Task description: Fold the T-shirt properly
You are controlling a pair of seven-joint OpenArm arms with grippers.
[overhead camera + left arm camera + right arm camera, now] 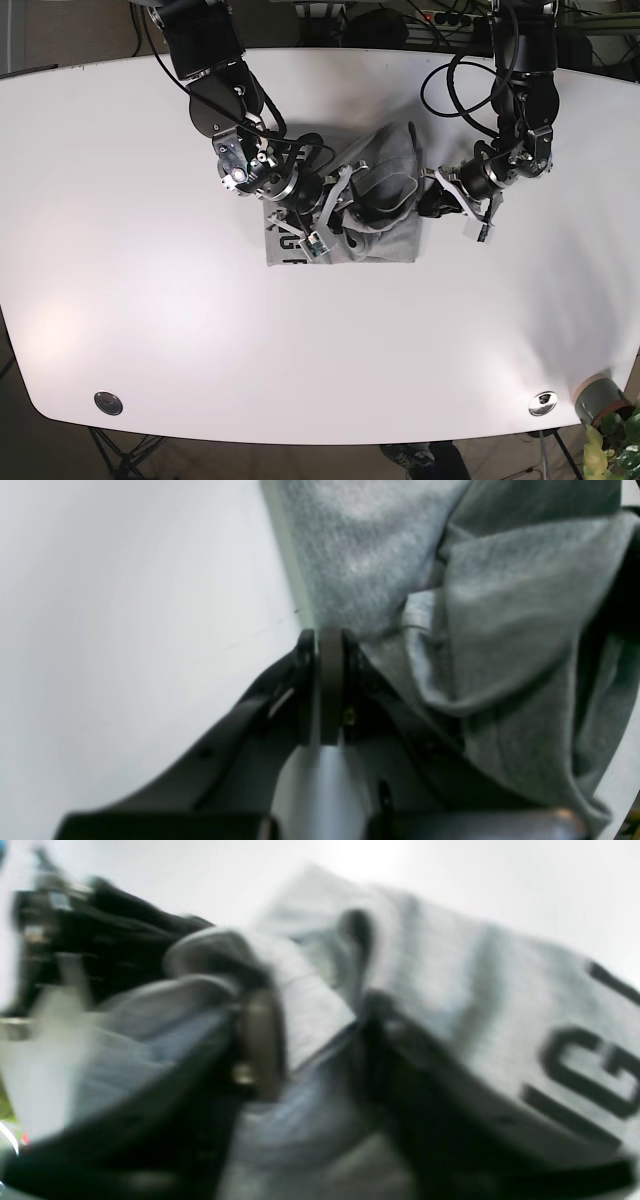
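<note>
I had the T-shirt (385, 205) bunched in a partly folded heap near the middle of the white bench (130, 300), somewhat toward the far edge, with both arms at it. Lettering showed on the lower layer at the heap's near-left corner.

Left fingers (327, 645): pressed together, pads touching at the shirt's edge, bare bench to one side of them. I could not tell whether any cloth was pinched between them; the grey folds lay just beside and past the tips. In the base view this arm sat at the heap's right side.

Right fingers (310, 1040): the wrist view was blurred, but cloth ran between the two pads and they were still apart, closing on a raised fold of the shirt. In the base view this arm reached in from the far left and was buried in the heap's left half, so it was the nearer and more engaged arm.

The heap's long axis ran left to right between the two arms. I judged the fold unfinished, the top layer humped and creased.

No containers on the bench.
</note>
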